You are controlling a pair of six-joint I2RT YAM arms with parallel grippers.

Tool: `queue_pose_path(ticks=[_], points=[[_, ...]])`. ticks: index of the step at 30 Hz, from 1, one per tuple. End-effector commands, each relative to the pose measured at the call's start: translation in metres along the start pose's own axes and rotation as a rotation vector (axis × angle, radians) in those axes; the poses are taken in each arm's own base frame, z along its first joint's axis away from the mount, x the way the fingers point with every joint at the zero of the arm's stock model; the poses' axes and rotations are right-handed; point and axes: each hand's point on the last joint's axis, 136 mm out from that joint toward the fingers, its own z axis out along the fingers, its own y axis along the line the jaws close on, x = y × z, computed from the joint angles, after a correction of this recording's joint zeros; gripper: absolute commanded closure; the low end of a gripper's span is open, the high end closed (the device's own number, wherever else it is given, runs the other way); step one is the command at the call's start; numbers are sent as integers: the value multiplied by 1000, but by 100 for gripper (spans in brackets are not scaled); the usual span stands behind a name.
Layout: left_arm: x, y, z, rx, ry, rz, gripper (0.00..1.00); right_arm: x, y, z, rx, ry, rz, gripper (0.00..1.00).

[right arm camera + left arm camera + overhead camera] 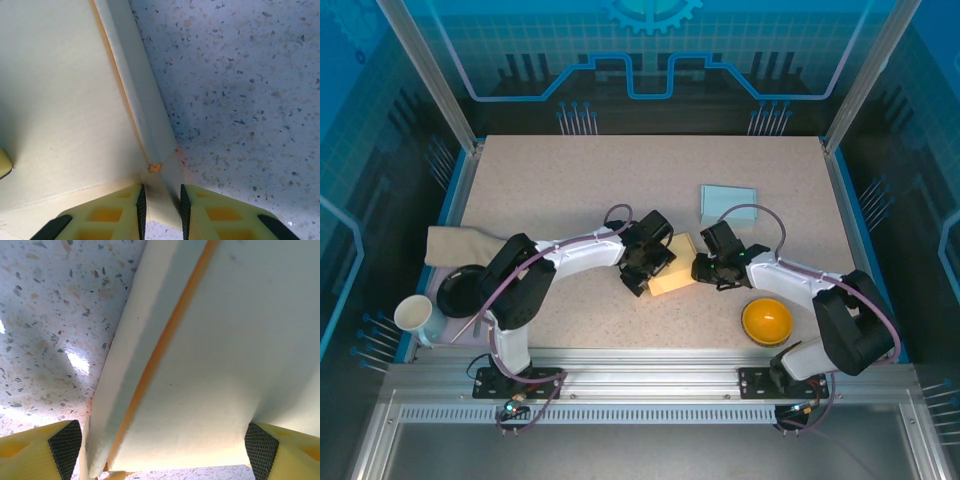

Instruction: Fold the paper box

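You have one paper box to work on, pale yellow, lying mid-surface between your two claws. Your left claw stands wide apart and straddles the box's broad panel; its dark pads sit at either side, one just beside the panel's edge, and nothing is pinched. Your right claw has its jaws nearly together, around a narrow flap at the box's corner, with a small gap still between the fingers. Around you on the speckled surface there is one light-blue flat box beyond the right claw, one orange bowl near the right arm's base, and at the left edge one beige cloth, one black bowl and one white cup, all well apart from the paper box.
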Motion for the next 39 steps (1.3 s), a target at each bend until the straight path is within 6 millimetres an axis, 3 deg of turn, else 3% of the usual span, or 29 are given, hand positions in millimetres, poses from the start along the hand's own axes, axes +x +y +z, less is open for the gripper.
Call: queue_pose_path(ticks=[1,13,17,26,33,38,39], points=[[-18,39,15,-136,-53,-22,12,20,-27,11,113,46,-20,74],[-22,39,13,-146,-68,-14,12,18,-21,2,93,52,-8,70],[-22,37,8,-135,-69,-13,12,16,-12,-8,58,50,-30,60],[-26,33,0,-126,-75,-2,11,6,-5,-41,64,-26,-139,56],[-22,16,-16,-88,-62,32,1,-10,-2,-40,87,-15,-181,47],[-20,5,-29,-67,-60,55,1,-23,5,-34,19,14,-163,42],[-20,2,-32,-57,-60,57,1,-35,13,-37,-9,2,-158,42]])
